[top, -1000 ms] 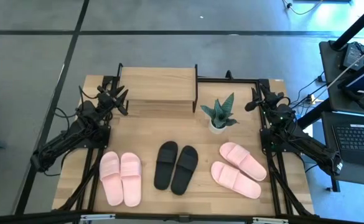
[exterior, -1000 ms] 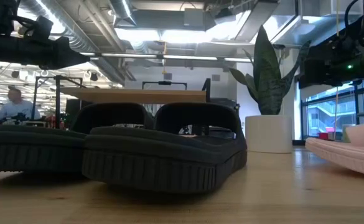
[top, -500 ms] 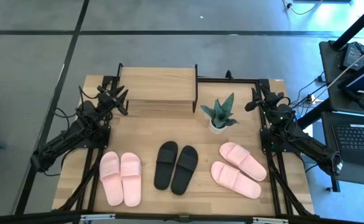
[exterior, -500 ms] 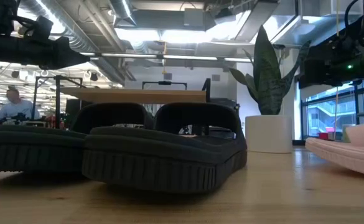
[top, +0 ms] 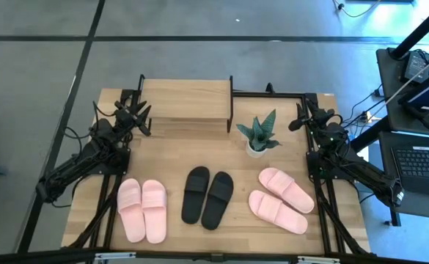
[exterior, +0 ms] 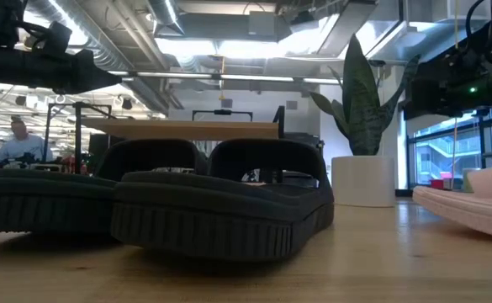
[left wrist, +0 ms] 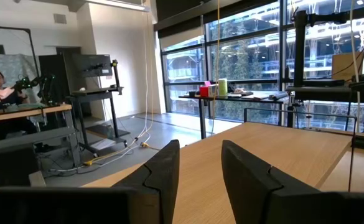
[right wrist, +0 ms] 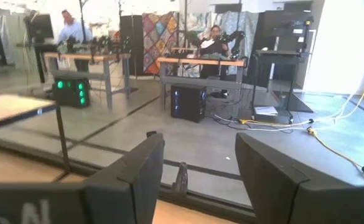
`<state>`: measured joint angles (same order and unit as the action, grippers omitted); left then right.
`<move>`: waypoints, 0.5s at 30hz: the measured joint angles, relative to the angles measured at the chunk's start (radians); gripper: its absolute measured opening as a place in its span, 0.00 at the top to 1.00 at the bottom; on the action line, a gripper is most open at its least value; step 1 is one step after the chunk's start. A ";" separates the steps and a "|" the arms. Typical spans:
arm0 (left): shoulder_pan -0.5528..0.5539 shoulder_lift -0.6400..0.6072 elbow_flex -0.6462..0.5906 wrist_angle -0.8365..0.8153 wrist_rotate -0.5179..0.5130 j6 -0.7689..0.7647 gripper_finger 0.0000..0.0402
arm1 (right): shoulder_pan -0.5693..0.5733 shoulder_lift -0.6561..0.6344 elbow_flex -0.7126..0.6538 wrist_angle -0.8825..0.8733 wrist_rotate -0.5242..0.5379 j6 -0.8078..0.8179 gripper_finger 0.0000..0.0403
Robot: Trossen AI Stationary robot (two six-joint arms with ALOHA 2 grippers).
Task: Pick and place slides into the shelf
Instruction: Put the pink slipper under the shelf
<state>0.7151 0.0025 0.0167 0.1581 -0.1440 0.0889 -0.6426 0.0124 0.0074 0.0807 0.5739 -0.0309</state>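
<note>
Stage: sitting at the very start by the look of it, nothing placed yet, all six slides waiting on the table [top: 174,150].
Left claw [top: 142,117]: hovering at the far left of the table, just beside the left end of the shelf; fingers [left wrist: 160,177] standing apart with a gap between them, gripping nothing.
Left pink pair [top: 141,209]: lying side by side at the near left of the table, soles down, well apart from the shelf.
Shelf [top: 186,99]: standing at the far edge of the table, left of centre; top board showing bare from above, lower tier hidden beneath it, so not telling whether anything is inside, though all six slides are being counted on the table.
Black pair [top: 207,195]: lying side by side at the near middle, toes pointing roughly toward the shelf; filling the low view close to the camera.
Potted plant [top: 258,136]: standing right of the shelf, between it and the right-hand slides.
Right pink pair [top: 281,199]: lying angled at the near right, touching or nearly so, too close to tell.
Right claw [top: 300,119]: waiting at the far right edge of the table, fingers [right wrist: 132,180] spread wide, empty.
Left to do: judging by this, picking up and shelving all six.
</note>
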 joint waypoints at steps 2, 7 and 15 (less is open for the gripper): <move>0.000 0.000 0.000 0.000 0.000 0.000 0.72 | 0.000 0.000 0.000 0.000 0.000 0.008 0.50; 0.000 0.000 0.000 0.000 0.000 -0.005 0.72 | 0.000 0.000 0.000 0.000 0.000 0.077 0.50; 0.000 0.000 0.000 0.008 0.000 -0.008 0.72 | 0.000 0.000 0.000 0.000 0.000 0.102 0.50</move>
<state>0.7151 0.0026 0.0170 0.1665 -0.1438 0.0807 -0.6426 0.0127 0.0071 0.0811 0.5739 0.0707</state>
